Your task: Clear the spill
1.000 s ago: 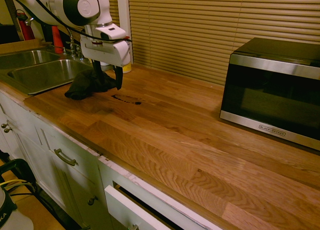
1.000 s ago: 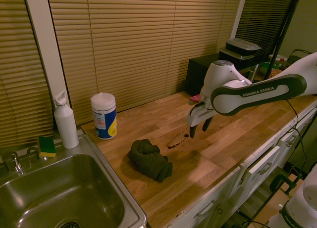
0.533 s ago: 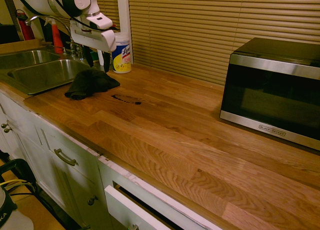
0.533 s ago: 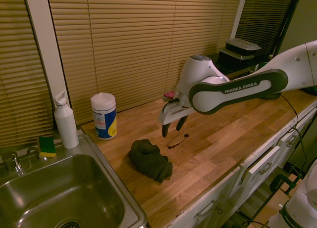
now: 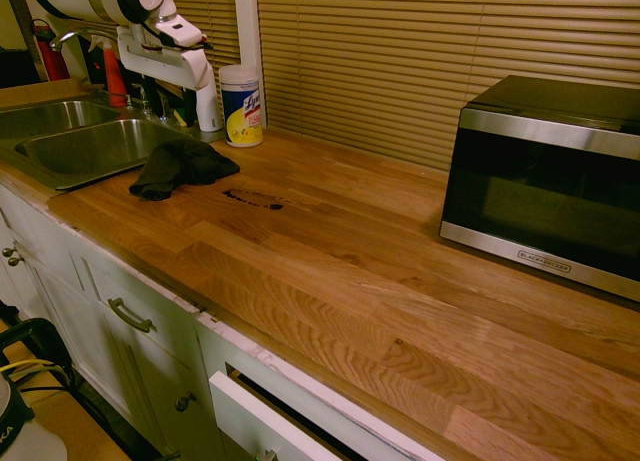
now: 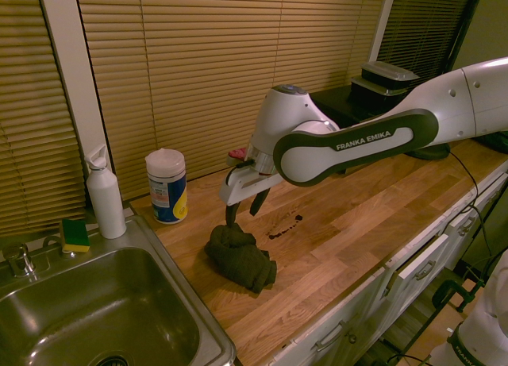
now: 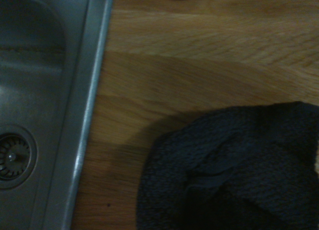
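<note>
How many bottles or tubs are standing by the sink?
2 for sure: a white bottle at the sink's corner and a wipes tub beside it. A red bottle seems to stand behind the arm.

You see the spill: a thin, dark brown-black streak with a few droplets at one end, lying flat on the wooden countertop. It sits just beside the bunched dark cloth, apparently not touching it.
</note>
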Tool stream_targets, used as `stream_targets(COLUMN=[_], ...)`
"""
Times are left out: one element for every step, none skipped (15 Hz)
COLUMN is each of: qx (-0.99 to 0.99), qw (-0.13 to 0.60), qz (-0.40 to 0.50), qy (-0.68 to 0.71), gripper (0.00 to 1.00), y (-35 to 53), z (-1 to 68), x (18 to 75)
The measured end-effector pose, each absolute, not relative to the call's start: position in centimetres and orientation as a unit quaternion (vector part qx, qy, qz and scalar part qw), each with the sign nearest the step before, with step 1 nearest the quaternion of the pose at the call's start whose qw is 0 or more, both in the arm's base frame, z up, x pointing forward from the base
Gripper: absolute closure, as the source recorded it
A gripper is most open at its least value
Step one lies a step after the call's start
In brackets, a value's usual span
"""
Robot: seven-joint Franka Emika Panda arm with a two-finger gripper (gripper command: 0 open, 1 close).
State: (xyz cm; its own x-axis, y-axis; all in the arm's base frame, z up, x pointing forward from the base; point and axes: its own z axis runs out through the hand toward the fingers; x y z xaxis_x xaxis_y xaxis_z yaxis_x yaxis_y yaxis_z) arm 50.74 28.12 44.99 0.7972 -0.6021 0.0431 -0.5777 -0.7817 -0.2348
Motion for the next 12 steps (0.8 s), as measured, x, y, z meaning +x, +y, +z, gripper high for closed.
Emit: stream_targets(qx=[-0.944, -0.945, -0.947, -0.947, -0.948, -0.948, -0.948, -0.947, -0.946, -0.945, -0.944, -0.944], qw=[0.104, 0.102, 0.097, 0.093, 0.089, 0.086, 0.082, 0.077, 0.072, 0.069, 0.066, 0.063], qz=[-0.054, -0.050, -0.048, -0.047, -0.045, -0.043, -0.041, -0.040, -0.041, -0.040, -0.037, -0.033], qy=[0.309, 0.305, 0.303, 0.303, 0.303, 0.304, 0.305, 0.309, 0.314, 0.318, 0.320, 0.323], gripper=[0.00, 0.00, 0.00, 0.00, 0.00, 0.00, 0.00, 0.00, 0.00, 0.00, 0.00, 0.00], y=[29.2, 30.2, 31.0, 31.6, 32.0, 32.3, 32.4, 32.4, 32.2, 32.1, 32.0, 31.9], z=[44.7, 44.3, 43.8, 43.3, 42.7, 42.2, 41.7, 41.4, 41.0, 40.4, 39.8, 39.2], x=[50.7, 50.6, 50.7, 50.9, 51.3, 51.7, 52.1, 52.6, 53.1, 53.6, 54.0, 54.4])
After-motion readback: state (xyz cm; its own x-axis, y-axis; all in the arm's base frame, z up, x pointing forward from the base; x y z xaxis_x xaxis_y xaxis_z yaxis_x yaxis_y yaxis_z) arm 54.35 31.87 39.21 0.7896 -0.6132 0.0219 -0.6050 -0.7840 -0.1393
